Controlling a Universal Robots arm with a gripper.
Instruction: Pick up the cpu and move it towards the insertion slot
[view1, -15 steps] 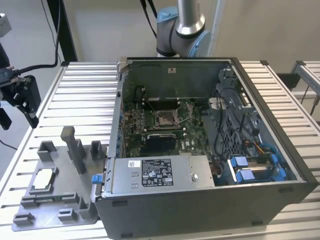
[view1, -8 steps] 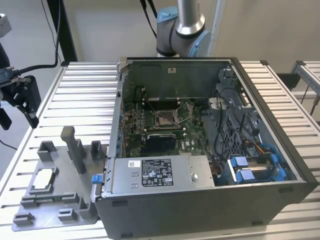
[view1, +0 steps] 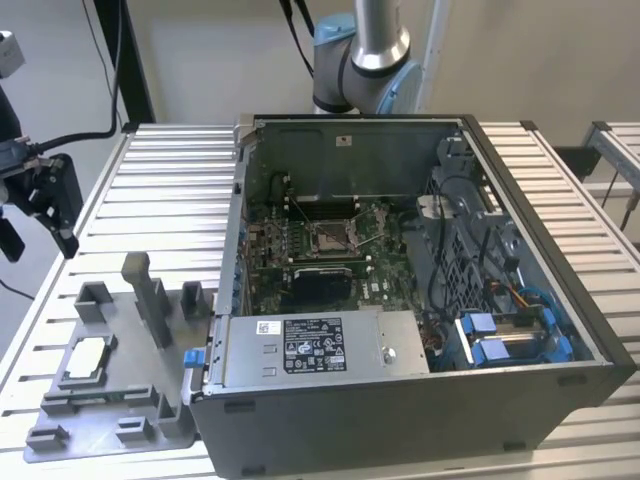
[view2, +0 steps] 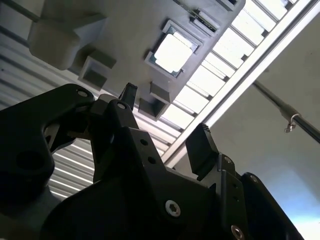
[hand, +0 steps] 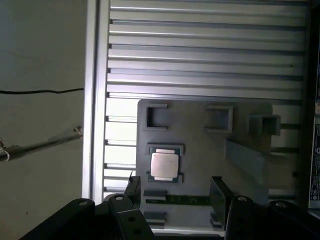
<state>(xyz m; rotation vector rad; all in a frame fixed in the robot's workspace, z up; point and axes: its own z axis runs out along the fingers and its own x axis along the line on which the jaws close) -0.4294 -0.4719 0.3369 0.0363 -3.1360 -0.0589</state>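
The gripper (hand: 175, 187) hangs open and empty over the cpu (hand: 164, 165), which lies flat in a little frame on the grey tray (hand: 200, 145), likely so it cannot slide.

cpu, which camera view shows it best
The first wrist view: the cpu faces the camera nearly square-on, seated in its holder on the grey tray. The exterior view shows the cpu at a shallow angle, at the exterior view's left. The second wrist view shows it glare-bright and skewed.
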